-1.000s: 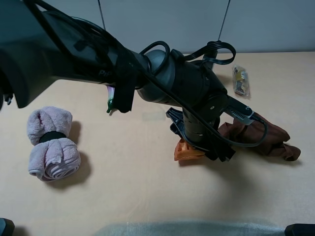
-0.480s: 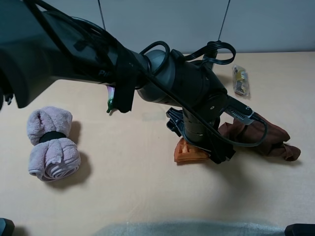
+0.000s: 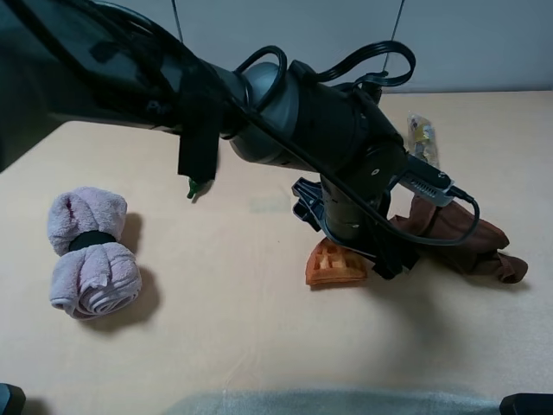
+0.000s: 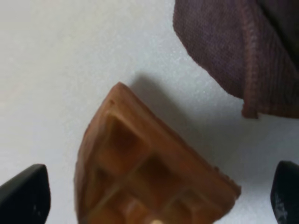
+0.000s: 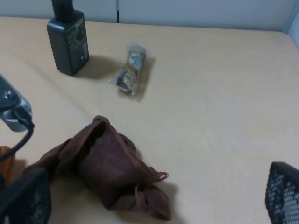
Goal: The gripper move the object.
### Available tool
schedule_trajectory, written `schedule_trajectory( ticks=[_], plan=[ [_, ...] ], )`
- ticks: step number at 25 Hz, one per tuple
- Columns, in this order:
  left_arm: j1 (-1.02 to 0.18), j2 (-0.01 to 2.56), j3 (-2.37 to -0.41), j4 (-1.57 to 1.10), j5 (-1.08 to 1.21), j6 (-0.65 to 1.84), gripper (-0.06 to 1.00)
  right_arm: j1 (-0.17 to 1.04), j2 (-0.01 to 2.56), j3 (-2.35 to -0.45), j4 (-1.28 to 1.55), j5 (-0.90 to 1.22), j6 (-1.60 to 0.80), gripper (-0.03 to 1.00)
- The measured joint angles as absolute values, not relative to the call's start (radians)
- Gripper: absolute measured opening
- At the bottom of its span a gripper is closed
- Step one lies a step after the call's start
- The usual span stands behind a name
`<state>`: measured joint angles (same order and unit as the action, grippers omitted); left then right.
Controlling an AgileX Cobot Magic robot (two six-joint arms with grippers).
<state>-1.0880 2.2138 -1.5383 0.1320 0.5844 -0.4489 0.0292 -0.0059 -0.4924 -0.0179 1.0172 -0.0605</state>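
Observation:
An orange-brown waffle wedge [image 3: 335,264] lies flat on the tan table, just left of a crumpled brown cloth [image 3: 458,238]. My left gripper [image 3: 350,242] reaches across the middle and hovers right over the waffle. In the left wrist view the waffle [image 4: 140,172] sits between the two dark fingertips [image 4: 23,196], which stand wide apart and do not touch it. The gripper [image 4: 154,198] is open, and the cloth [image 4: 247,42] lies close beside the waffle. My right gripper [image 5: 149,200] is open and empty, back from the cloth [image 5: 107,163].
A rolled pink towel [image 3: 91,251] with a black band lies at the left. A snack packet [image 3: 422,141] lies behind the cloth, and a black bottle [image 5: 69,39] stands near it. A small purple and green object [image 3: 192,188] lies under the left arm.
My left arm has lifted a little, so more of the waffle shows. The waffle, cloth and towel have not moved.

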Motion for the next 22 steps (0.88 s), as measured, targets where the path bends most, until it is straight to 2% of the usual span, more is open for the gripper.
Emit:
schedule_trajectory(
  ticks=[22],
  plan=[
    [-1.088, 1.963, -1.540, 0.132, 0.889, -0.446, 0.94, 0.029, -0.006, -0.492, -0.018, 1.018, -0.060, 0.69]
  ],
)
